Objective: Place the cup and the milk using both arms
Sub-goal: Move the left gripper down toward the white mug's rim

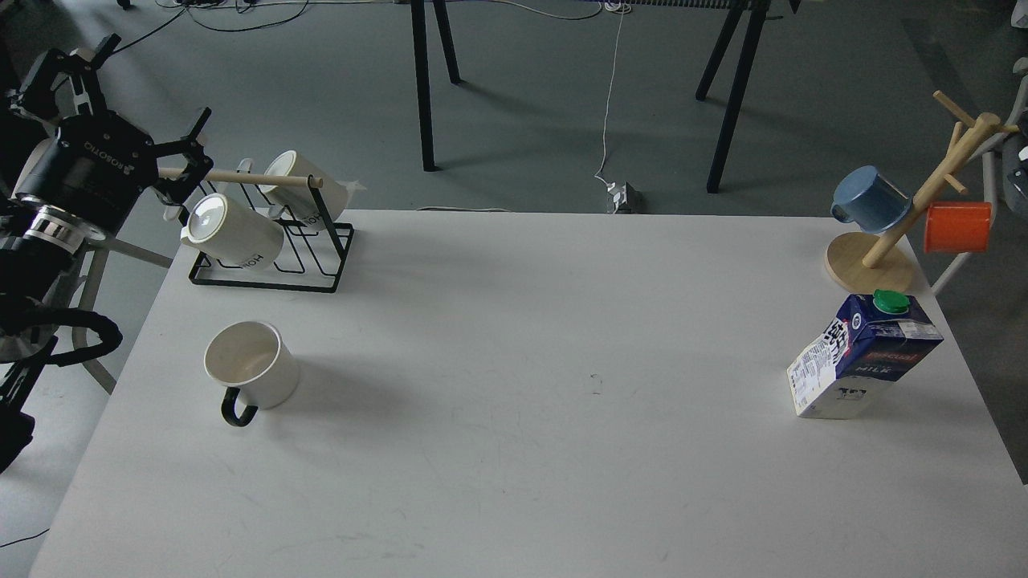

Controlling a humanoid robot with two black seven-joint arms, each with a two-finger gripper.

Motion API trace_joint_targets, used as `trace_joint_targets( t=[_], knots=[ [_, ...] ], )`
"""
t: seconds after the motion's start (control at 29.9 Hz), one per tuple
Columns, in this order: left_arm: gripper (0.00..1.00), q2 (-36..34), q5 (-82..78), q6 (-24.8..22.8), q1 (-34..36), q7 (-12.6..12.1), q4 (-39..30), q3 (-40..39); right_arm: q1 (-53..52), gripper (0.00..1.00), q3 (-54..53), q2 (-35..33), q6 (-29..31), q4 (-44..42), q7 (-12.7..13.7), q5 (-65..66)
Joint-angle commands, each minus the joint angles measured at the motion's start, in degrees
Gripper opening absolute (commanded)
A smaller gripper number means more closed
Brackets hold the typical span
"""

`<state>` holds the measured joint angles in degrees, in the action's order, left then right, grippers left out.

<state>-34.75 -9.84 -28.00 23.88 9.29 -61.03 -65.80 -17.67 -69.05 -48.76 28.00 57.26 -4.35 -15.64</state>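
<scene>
Left gripper (pixel 144 112) is seen spread wide and empty, raised off the table's (pixel 514 449) edge, touching nothing; no right gripper is in view. Below it and nearer, the cup (pixel 250 368) stands upright, handle turned nearest. Far to its right stands the milk (pixel 863 357). Just beside the gripper, the mug rack (pixel 273 241) could be clipped on descent.

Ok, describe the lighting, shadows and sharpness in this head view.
Head view: soft, even light; the cup and the milk cast faint shadows toward the right on the table; no harsh glare; objects look sharp; the milk leans in the view, probably lens distortion near the edge.
</scene>
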Motion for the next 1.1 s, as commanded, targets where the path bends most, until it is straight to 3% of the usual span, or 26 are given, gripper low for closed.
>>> trace_joint_targets(
  t=[0.0,0.13,0.23,0.33,0.47,0.53,0.63,0.7,0.9,1.07],
  knots=[
    [1.0,0.12,-0.01,0.0,-0.67,-0.32,0.04,-0.91,0.0,0.99,-0.2,-0.11,0.0,-0.04,0.04,0.0],
    [1.0,-0.05,0.95,0.0,-0.68,-1.2,0.39,-1.35,0.0,0.99,-0.2,-0.29,0.0,-0.13,0.04,0.0],
    [1.0,1.78,2.62,0.0,-0.33,-0.77,5.73,-1.27,0.09,0.99,-0.12,-0.2,0.0,-0.13,0.04,0.0],
    [1.0,2.59,0.27,0.0,-1.98,0.29,6.81,-0.21,0.09,0.99,0.06,0.07,0.0,-0.04,0.04,0.0],
    [1.0,-3.11,-16.38,0.0,-5.59,3.09,5.84,0.14,0.18,0.99,0.41,-0.02,0.0,0.05,0.13,0.0],
    [1.0,-5.75,-29.73,0.0,-5.95,6.25,4.18,0.05,0.18,0.99,0.41,-0.02,0.0,-0.04,0.13,0.0],
    [1.0,-10.76,-45.84,0.0,-6.04,14.76,1.02,0.05,0.35,0.99,0.5,-0.11,0.0,-0.04,0.13,0.08],
    [1.0,-13.93,-51.75,0.0,-6.04,18.47,-1.62,0.14,0.53,0.99,0.5,-0.11,0.0,-0.04,0.22,0.08],
    [1.0,-21.57,-66.15,0.0,-5.95,18.71,-11.72,4.96,0.97,0.99,0.59,-0.02,0.0,-0.04,0.13,0.08],
    [1.0,-22.99,-86.89,0.0,-5.07,18.71,-15.52,11.91,0.97,0.99,0.5,-0.29,0.0,-0.3,0.13,0.08]
  ],
)
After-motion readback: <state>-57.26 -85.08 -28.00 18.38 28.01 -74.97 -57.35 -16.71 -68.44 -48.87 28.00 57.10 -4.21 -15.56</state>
